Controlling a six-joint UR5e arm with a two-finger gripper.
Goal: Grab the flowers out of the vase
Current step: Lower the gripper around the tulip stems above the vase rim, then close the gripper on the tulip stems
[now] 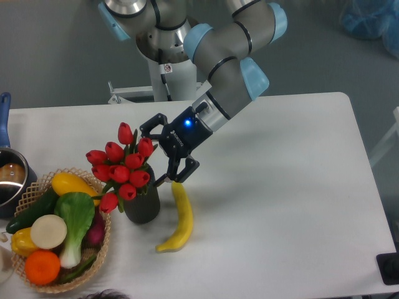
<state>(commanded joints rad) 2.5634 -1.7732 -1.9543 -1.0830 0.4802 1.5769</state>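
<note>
The flowers [123, 167], a bunch of red tulip buds with green leaves, stand in the vase [142, 203], a short dark cylinder left of centre on the white table. My gripper [151, 154] is open right beside the bunch's right side. Its upper finger is by the top buds and its lower finger is just above the vase's rim. Nothing is held between the fingers. The lower parts of the stems are hidden inside the vase.
A yellow banana [178, 217] lies just right of the vase. A wicker basket [103, 242] of vegetables and fruit sits at the front left, close to the vase's side. A pot with a blue handle [9, 177] is at the left edge.
</note>
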